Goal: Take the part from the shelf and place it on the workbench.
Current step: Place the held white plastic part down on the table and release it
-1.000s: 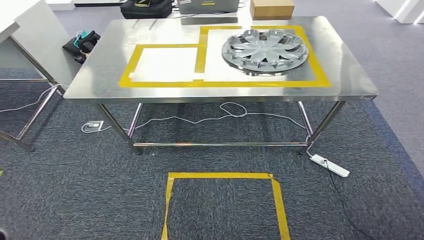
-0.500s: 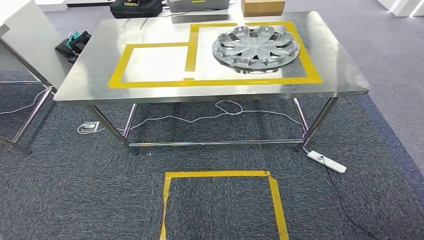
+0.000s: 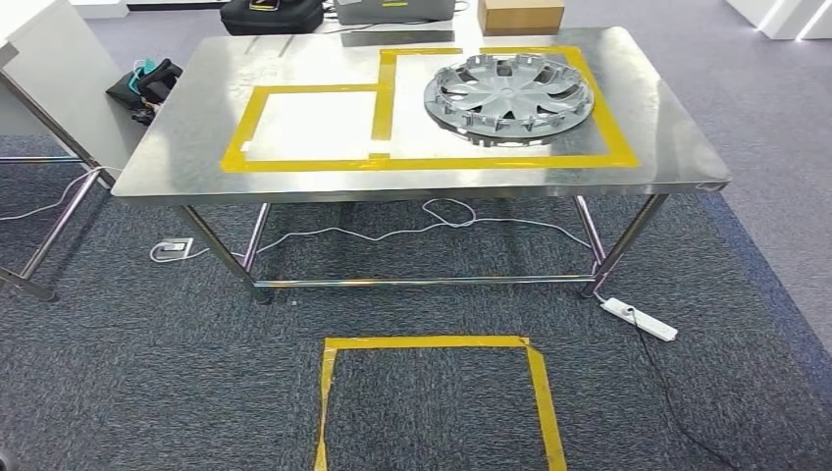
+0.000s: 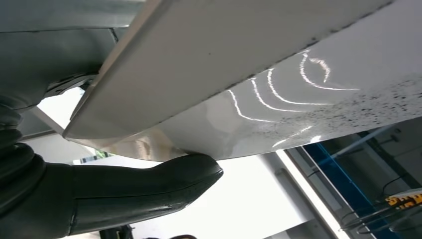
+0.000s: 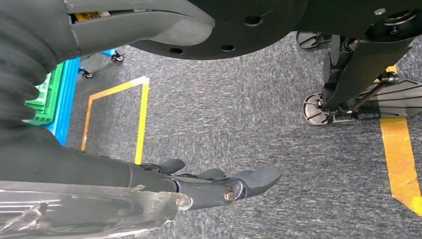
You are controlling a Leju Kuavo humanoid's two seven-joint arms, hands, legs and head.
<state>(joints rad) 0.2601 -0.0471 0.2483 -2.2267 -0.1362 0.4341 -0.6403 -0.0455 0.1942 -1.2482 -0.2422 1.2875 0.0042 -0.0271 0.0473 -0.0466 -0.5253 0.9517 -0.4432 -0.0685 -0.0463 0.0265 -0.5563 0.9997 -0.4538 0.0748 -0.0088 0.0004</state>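
head view — silver spoked part point(image 3: 508, 96) flat on workbench point(image 3: 677, 147); left hand point(image 4: 99, 199), right hand point(image 5: 199, 191) grips unclear, perhaps holding a panel

A surface point(image 3: 196, 167) stands ahead, with a hubcap point(image 3: 508, 95) lying on its right half inside a taped outline point(image 3: 608, 118). A smaller taped outline point(image 3: 245, 132) sits just left of it. On the floor before the surface is a taped square point(image 3: 432, 343); a power strip point(image 3: 640, 320) lies near the right front leg.

Left hand point(image 4: 99, 199): grey ribbed wrist cover, thick glossy dark-grey thumb. Right hand point(image 5: 164, 191): dark fingers point(image 5: 254, 179), small silver screw, scuffed clear plate.
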